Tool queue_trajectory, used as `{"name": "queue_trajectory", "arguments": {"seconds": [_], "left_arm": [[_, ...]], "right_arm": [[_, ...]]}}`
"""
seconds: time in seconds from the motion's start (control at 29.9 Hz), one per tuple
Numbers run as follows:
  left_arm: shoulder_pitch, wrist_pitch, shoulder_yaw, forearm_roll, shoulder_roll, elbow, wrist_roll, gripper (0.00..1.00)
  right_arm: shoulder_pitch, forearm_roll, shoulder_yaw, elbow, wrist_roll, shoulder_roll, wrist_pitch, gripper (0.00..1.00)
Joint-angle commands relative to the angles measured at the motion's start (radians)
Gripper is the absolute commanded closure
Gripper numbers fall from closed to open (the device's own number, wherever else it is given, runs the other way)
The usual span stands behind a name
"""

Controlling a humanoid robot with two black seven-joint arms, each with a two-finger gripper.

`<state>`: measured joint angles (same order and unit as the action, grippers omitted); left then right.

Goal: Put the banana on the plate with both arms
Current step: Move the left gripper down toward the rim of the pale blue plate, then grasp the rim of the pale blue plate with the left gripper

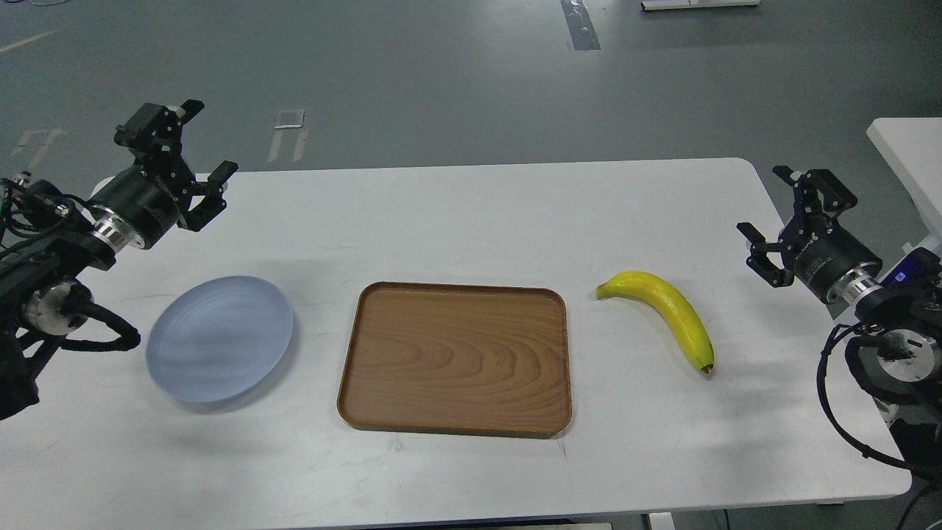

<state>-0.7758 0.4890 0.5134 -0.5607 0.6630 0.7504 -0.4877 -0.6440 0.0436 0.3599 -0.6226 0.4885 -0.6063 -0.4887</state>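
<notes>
The yellow banana (666,313) lies on the white table, right of the tray, its dark tip toward the front. The pale blue-grey plate (219,337) lies empty on the table at the left. My left gripper (193,140) is open and empty, raised above the table's back left corner, up and left of the plate. My right gripper (769,202) is open and empty, held near the table's right edge, to the right of the banana and apart from it.
A rectangular brown wood-grain tray (455,358) lies empty in the middle of the white table (471,221), between plate and banana. A second white table corner (909,151) stands at the far right. Grey floor lies beyond.
</notes>
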Motion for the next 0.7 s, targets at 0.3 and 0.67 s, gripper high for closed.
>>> {"name": "queue_trajectory", "arguments": {"seconds": [0.3,0.67], "left_arm": [[0.016,0.000,-0.027,-0.924,0.250,0.297,-0.001,0.00],[0.036,-0.242,-0.299,-0.999,0.274,0.080,-0.001,0.00]], "right_arm": [[-0.013,0.004,-0.025,-0.008,0.000,0.002,0.000,0.01],[-0.011,0.006,-0.027,-0.009,0.000,0.005,0.000,0.01]]}}
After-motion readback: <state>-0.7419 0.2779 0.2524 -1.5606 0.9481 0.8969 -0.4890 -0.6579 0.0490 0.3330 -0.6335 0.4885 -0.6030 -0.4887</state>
